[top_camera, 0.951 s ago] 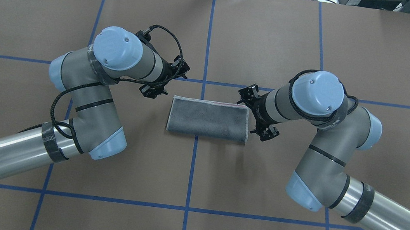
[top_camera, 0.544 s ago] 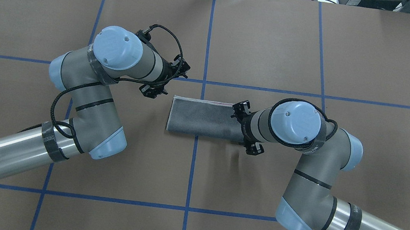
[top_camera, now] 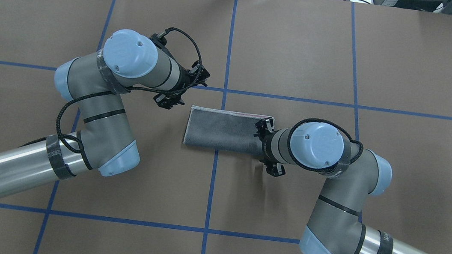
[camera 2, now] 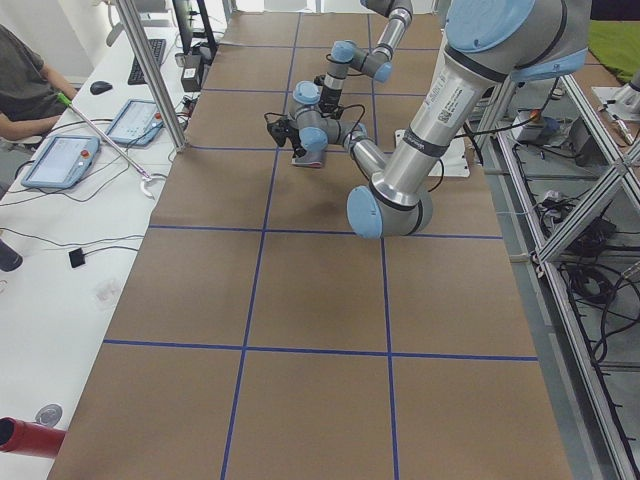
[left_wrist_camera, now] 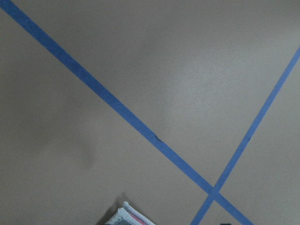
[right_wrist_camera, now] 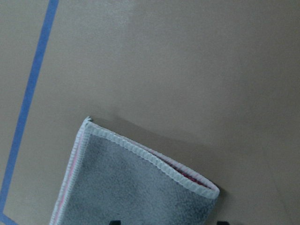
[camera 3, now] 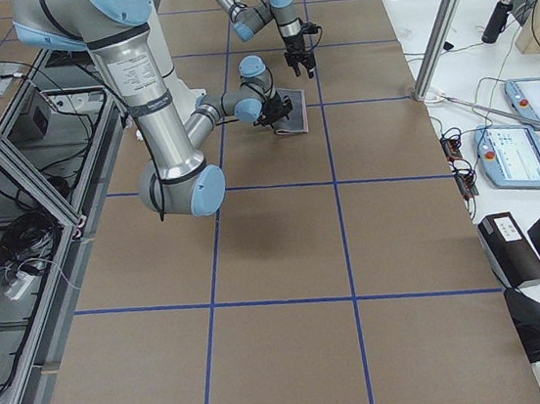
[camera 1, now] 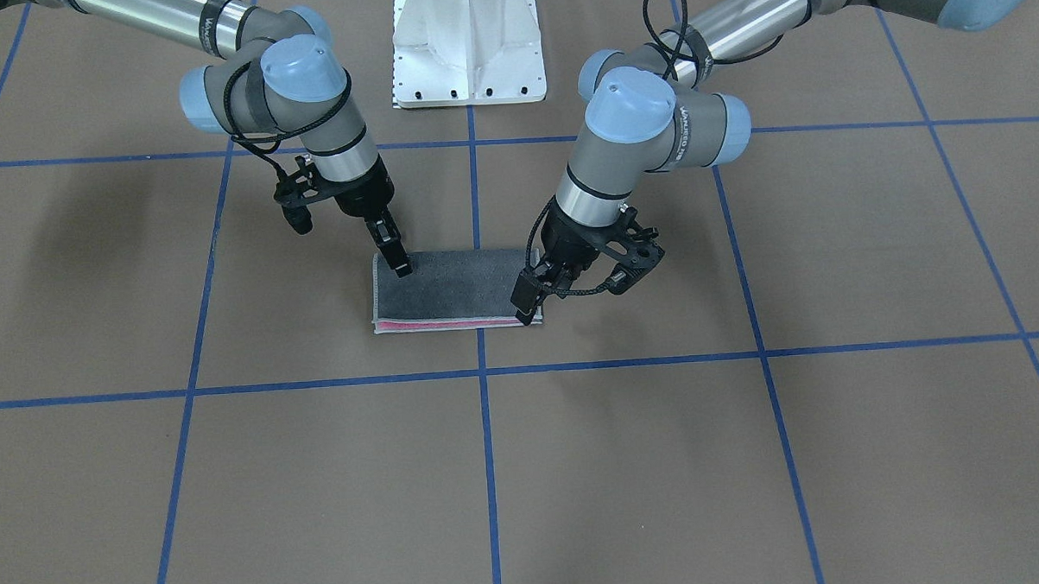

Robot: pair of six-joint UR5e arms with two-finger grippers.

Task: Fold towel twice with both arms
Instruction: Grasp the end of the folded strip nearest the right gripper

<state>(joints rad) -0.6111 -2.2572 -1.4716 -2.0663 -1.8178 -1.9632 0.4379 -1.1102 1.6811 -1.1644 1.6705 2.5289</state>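
Right end effector (camera 1: 400, 266) sits at the robot-side corner of the towel's (camera 1: 454, 286) right end, fingertips apart. We can't confirm contact. Towel lies flat mid-desk (camera 1: 663, 451), folded into a strip, grey face up, pink showing along the far edge. Left end effector (camera 1: 527, 307) is at its far-left corner, fingertips apart.
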